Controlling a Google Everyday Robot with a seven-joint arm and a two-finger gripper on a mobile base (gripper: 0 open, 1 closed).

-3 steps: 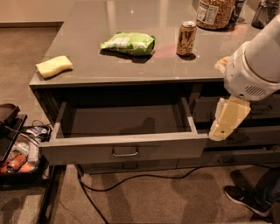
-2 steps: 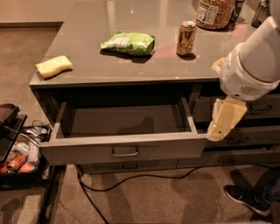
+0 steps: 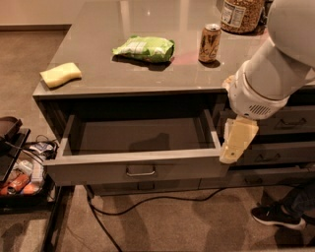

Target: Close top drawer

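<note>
Hovering by open top drawer, R front corner: gripper.

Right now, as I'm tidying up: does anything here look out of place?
The top drawer stands pulled well out. The gripper hangs beside its right front corner. A cable trails on the floor below.

1. The top drawer stands out from under the counter, with its handle at the centre of the front.
2. On the counter, a sponge lies near the left edge and a snack bag in the middle. A can stands right of the bag, and a jar behind the can.
3. The gripper hangs at the drawer's front right corner, before the slimmer drawers on the right.
4. On the floor, a cable runs beneath the drawer, a shoe sits at the right, and a cluttered tray at the left.
</note>
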